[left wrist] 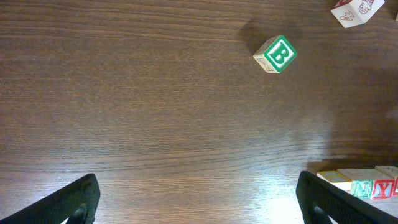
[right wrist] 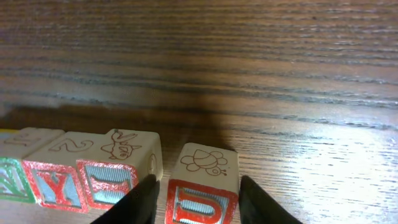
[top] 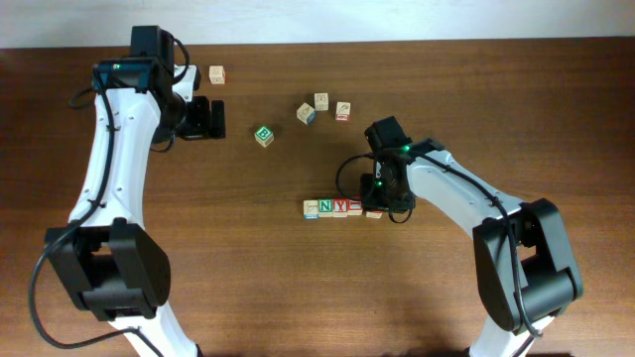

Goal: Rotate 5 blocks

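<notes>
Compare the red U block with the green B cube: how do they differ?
Lettering: the U block is red, the green B cube green. Place: the U block ends the row of blocks, between the fingers of the right gripper; the B cube stands alone. Pose: the U block sits roughly square with the row, the B cube skewed. Both are light-wood alphabet cubes.
</notes>
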